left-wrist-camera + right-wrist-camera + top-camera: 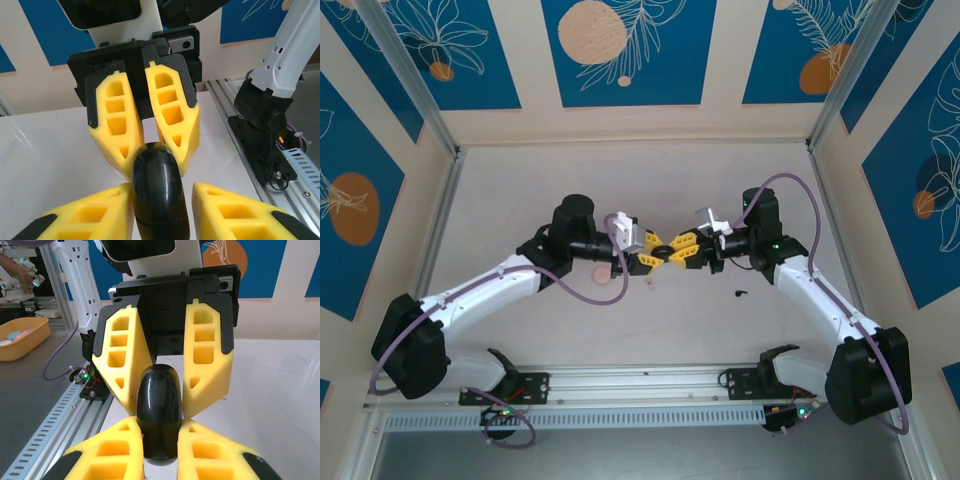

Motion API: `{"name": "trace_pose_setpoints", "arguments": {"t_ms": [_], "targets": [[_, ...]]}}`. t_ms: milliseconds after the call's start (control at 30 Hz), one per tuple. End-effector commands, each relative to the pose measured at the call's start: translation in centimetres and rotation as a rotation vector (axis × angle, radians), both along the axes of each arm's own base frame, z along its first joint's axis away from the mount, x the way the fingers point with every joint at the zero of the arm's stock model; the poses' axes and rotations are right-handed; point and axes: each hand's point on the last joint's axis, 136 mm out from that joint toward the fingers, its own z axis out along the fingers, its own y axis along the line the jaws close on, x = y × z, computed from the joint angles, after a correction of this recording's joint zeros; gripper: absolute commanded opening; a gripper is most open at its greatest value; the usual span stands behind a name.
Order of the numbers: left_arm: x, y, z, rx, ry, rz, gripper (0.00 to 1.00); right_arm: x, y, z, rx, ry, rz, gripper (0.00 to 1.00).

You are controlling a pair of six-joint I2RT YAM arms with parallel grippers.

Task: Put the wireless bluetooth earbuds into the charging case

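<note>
charging case (159, 405): glossy black, rounded oblong, held mid-air
earbud (741, 294): tiny black, on counter (620, 190)
right claw (160, 426): clamped on charging case
left claw (162, 189): flanks charging case, grip unclear

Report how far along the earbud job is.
Done: nothing visibly inserted. In hand: the right gripper is shut on the glossy black oval charging case; the left gripper brackets its other end. Remaining: one tiny black comma-shaped earbud lies loose on the pale table, not yet seated.
</note>
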Motion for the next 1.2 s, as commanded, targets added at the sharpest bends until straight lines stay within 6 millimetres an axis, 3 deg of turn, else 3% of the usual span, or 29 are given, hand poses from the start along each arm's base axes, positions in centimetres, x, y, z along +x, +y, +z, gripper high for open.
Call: {"name": "trace_pose_setpoints", "arguments": {"t_ms": [0,167,567,767,1167], "targets": [[-0.2,0.0,0.2,0.009,-0.001,-0.034,0.41,0.0,0.2,0.7,0.001,0.004,0.006,0.13],[-0.1,0.2,-0.6,0.04,-0.01,-0.019,0.42,0.1,0.1,1.0,0.003,-0.005,-0.003,0.13],[0.1,0.0,-0.9,0.05,-0.012,-0.013,0.2,0.2,0.2,1.0,0.002,-0.004,-0.009,0.14],[-0.2,-0.1,-0.7,0.053,-0.018,-0.024,0.19,1.1,0.5,0.7,-0.029,0.007,-0.055,0.33],[-0.7,-0.2,-1.0,0.07,-0.015,-0.047,0.18,6.1,-0.8,1.2,-0.03,0.055,-0.279,0.34]]}}
